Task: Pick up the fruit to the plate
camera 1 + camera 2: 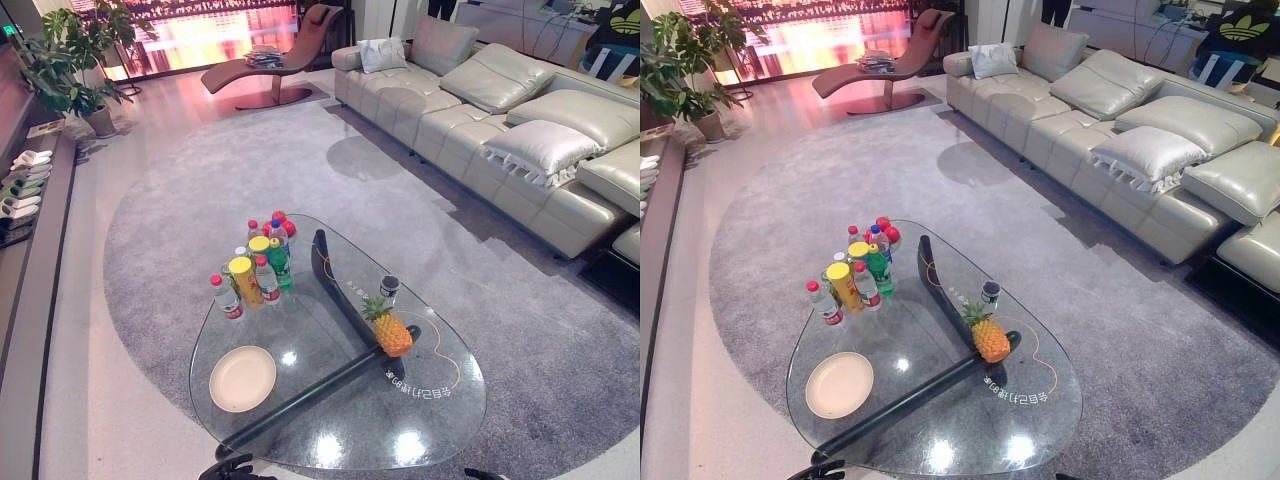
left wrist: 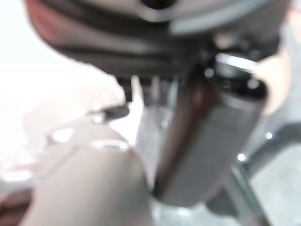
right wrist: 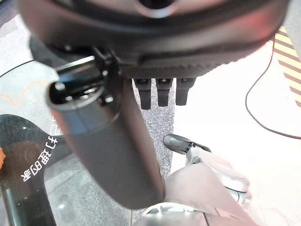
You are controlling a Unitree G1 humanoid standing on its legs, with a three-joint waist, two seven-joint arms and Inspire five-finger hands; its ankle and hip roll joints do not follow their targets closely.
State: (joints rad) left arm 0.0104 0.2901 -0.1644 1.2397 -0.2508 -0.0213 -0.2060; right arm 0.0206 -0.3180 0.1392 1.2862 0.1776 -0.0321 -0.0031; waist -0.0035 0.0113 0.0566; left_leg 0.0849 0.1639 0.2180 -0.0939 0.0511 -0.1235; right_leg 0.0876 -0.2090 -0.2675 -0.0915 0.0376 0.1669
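A pineapple stands upright on the right half of the glass coffee table, above the table's dark base. A cream round plate lies bare on the table's near left part, well apart from the fruit. My left hand is low at the table's near edge, below the plate. In its wrist view, the left hand has relaxed fingers and holds nothing. My right hand hangs beside the table's near right edge with its fingers straight and nothing in it.
Several bottles with red and yellow caps cluster at the table's far left. A small dark jar stands just behind the pineapple. A grey sofa runs along the right. A lounge chair and a plant are far back.
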